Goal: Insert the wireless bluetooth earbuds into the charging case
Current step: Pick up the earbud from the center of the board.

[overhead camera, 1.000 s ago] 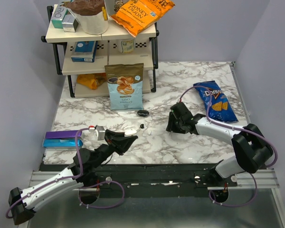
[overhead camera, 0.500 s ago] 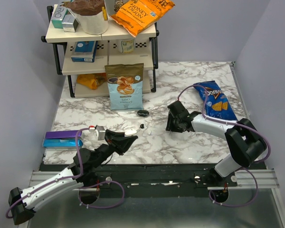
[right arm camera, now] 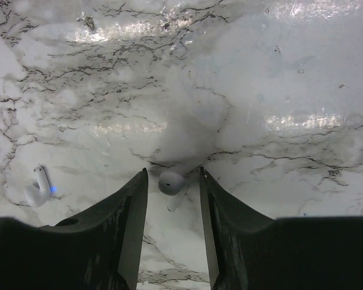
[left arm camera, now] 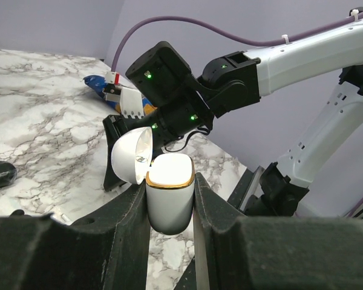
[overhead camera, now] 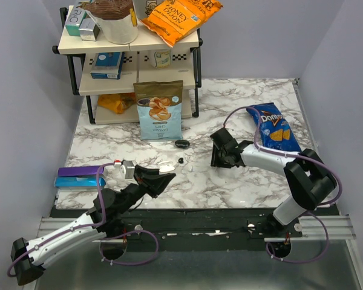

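Now the left gripper clasps the case, and the open right gripper should softly pinch the tiny, slippery earbud by its round head.

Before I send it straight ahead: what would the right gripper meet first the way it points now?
The right gripper would likely meet the white earbud lying between its open fingers first, then the marble table under it; the gap is hard to judge.

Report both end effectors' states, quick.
Left end effector: shut on the open white charging case.
Right end effector: open, straddling a white earbud, not gripping.
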